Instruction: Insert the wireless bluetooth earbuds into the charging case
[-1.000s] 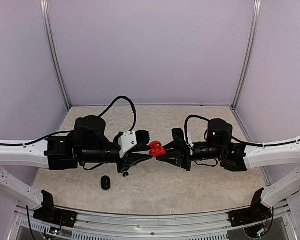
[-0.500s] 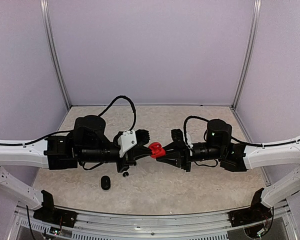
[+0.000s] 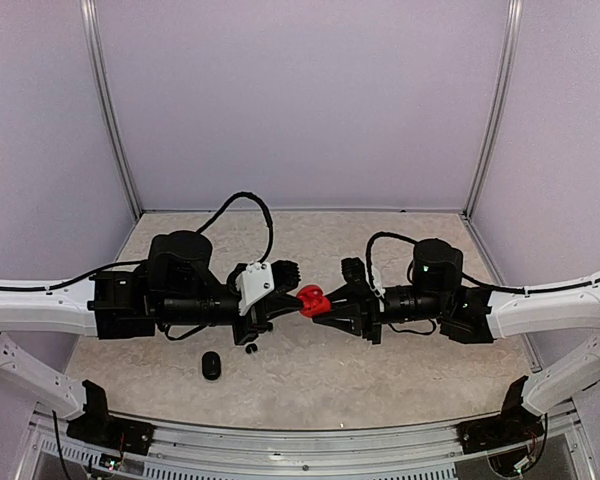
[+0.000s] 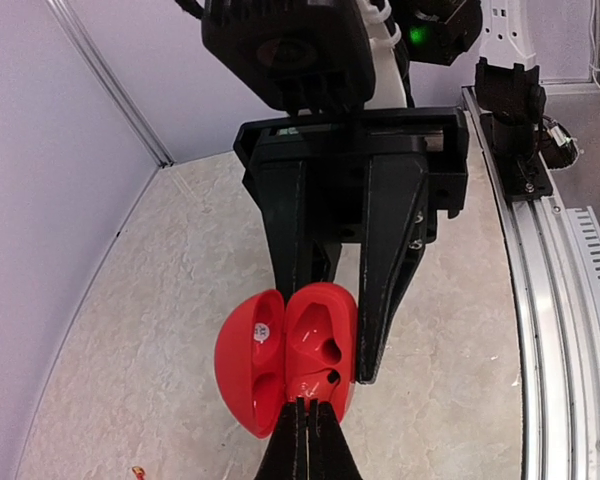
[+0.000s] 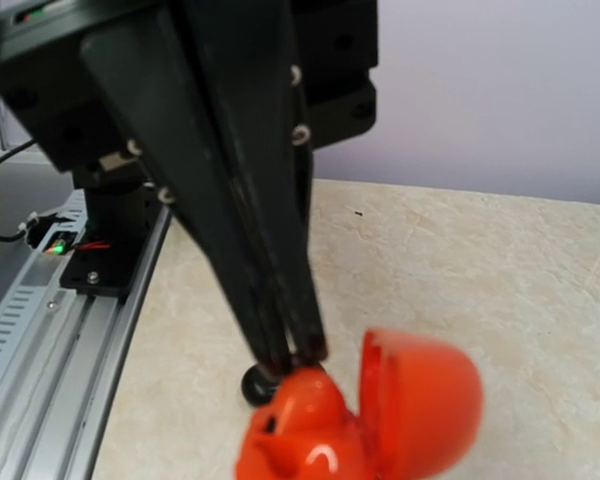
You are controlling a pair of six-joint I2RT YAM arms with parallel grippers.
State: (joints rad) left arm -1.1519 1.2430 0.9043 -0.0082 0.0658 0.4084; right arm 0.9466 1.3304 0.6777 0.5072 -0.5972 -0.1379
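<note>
Clamps the right end effector (image 3: 325,305) shut on the open red charging case (image 4: 280,360), held in the air above the bench (image 3: 380,360). Pinches the left end effector (image 4: 302,420) fully closed, tips touching the case's open inner face; cannot tell of anything caught between them. Differs from a second ago only in the left fingers, then slightly apart. Leaves a closed black charging case (image 3: 211,365) lying toward the near rail, a small black earbud (image 3: 250,350) near it, beneath the left end effector.
</note>
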